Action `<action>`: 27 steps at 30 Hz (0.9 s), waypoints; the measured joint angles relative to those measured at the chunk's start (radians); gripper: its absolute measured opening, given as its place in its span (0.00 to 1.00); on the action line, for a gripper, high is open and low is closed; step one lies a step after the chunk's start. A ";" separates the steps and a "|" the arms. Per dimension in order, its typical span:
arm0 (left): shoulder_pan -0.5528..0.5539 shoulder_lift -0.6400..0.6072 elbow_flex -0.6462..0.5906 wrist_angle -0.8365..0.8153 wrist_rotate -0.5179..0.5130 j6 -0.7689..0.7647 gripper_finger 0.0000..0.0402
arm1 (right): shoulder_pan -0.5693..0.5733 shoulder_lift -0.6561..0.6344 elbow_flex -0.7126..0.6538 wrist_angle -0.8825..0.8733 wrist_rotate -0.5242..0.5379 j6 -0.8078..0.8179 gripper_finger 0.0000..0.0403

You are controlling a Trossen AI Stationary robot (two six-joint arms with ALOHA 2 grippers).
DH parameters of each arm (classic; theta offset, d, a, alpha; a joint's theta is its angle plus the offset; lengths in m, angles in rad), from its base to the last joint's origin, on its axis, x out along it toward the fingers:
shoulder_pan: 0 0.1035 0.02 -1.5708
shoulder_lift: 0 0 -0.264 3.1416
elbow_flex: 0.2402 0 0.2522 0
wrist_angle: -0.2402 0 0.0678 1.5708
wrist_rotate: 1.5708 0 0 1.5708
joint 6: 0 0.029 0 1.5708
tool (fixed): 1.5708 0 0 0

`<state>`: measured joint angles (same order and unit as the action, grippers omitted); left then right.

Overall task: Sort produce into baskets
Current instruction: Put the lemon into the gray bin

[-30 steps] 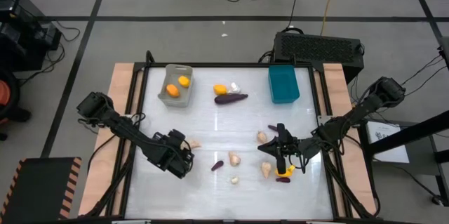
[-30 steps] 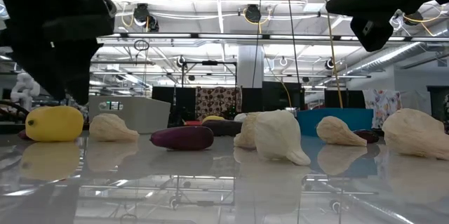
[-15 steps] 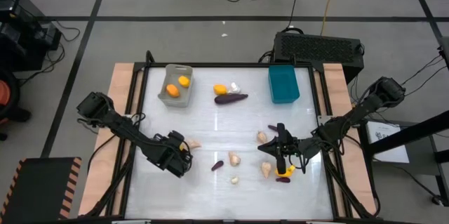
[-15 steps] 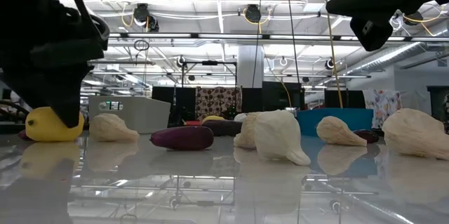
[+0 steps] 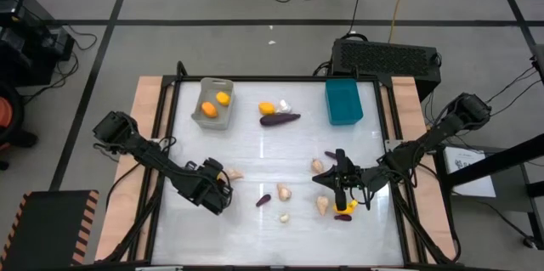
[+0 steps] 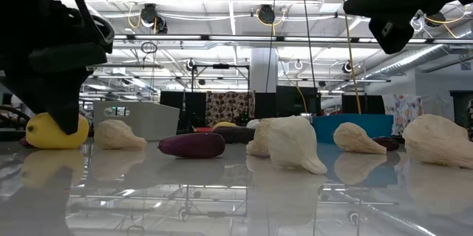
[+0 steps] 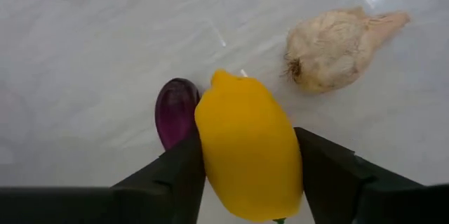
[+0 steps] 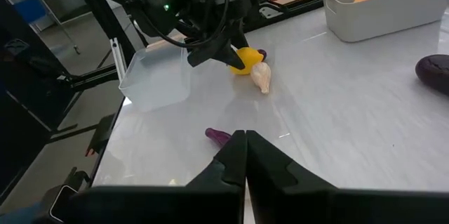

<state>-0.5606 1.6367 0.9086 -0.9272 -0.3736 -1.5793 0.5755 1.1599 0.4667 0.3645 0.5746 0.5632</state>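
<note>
Yellow fruit (image 7: pixel 247 157) between left end effector (image 7: pixel 249 150) fingers, beside eggplant (image 7: pixel 175 109).

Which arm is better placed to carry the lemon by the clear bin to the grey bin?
Left. Its tool is closed around the yellow lemon, and the grey bin sits on its side; the right tool hangs shut across the table.

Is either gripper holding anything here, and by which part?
The left gripper clamps the yellow fruit across its wide middle, one finger on each side, with the fruit resting on the table. The right gripper is shut, empty.
</note>
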 joint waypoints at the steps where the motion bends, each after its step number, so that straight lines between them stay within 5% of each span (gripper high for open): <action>1: 0.000 0.000 0.002 -0.003 -0.002 0.012 0.48 | 0.000 0.000 0.000 0.000 0.000 0.000 0.00; 9: 0.059 -0.002 0.084 -0.128 -0.051 0.133 0.46 | 0.000 0.000 0.000 0.000 -0.001 0.000 0.00; 27: 0.509 -0.211 0.204 -0.152 -0.209 0.786 0.45 | 0.000 0.000 0.001 -0.140 -0.005 0.105 0.00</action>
<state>-0.0519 1.4260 1.1126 -1.0793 -0.5826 -0.7934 0.5758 1.1598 0.4675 0.2240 0.5696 0.6686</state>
